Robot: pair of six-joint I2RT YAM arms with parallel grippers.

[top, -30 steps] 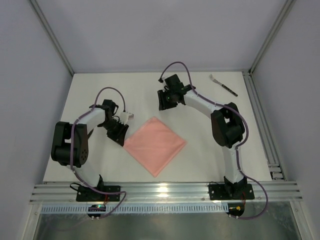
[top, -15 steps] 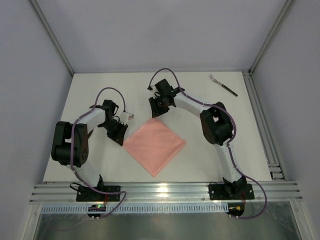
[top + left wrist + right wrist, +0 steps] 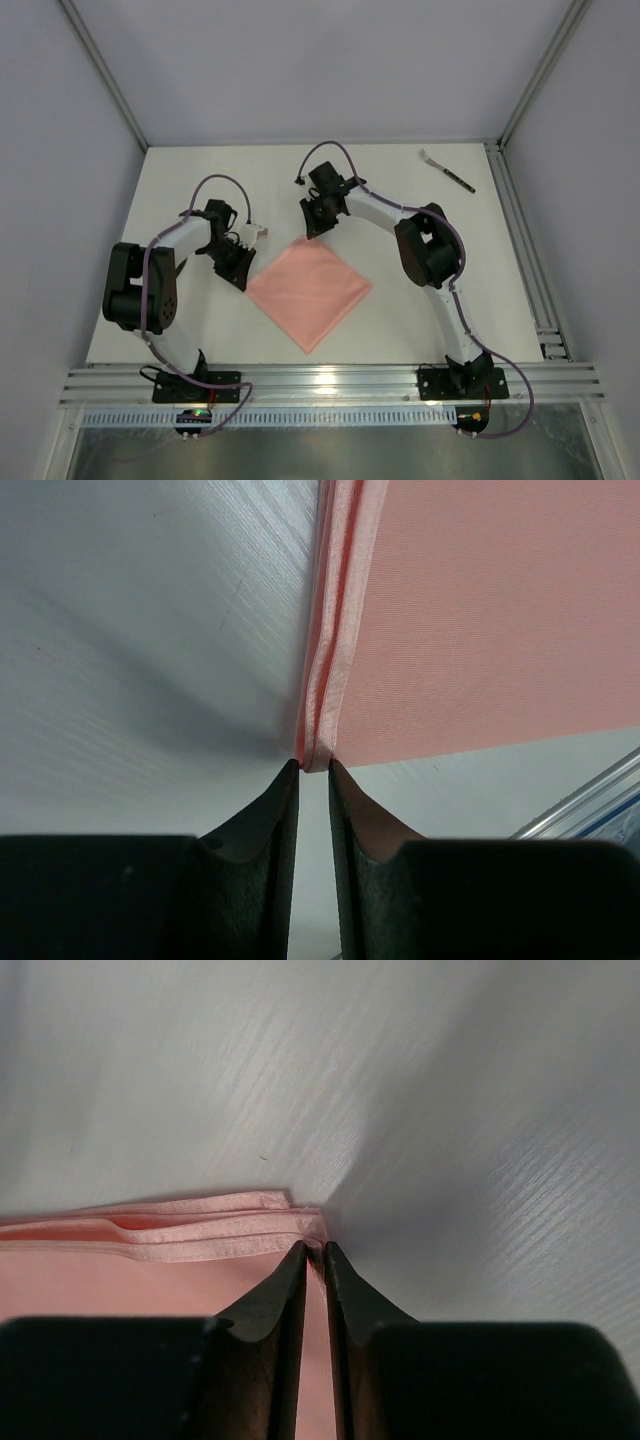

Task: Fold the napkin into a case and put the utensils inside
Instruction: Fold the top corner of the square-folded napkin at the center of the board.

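The salmon-pink napkin (image 3: 310,290) lies flat as a diamond in the middle of the white table. My left gripper (image 3: 243,272) is at its left corner. In the left wrist view the layered hem of the napkin (image 3: 480,610) runs straight into the left gripper (image 3: 312,767), whose jaws pinch the corner tip. My right gripper (image 3: 312,232) is at the far corner. In the right wrist view the right gripper (image 3: 314,1248) has its jaws closed narrowly on that corner of the napkin (image 3: 100,1280). The fork (image 3: 447,170) lies alone at the far right.
The white table (image 3: 200,180) is boxed in by pale walls with metal posts. An aluminium rail (image 3: 330,380) runs along the near edge by the arm bases, and another rail (image 3: 525,240) runs down the right side near the fork.
The right arm swung left and down onto the napkin's far corner and its jaws narrowed onto the cloth. The left jaws closed on the left corner; that arm stayed in place.
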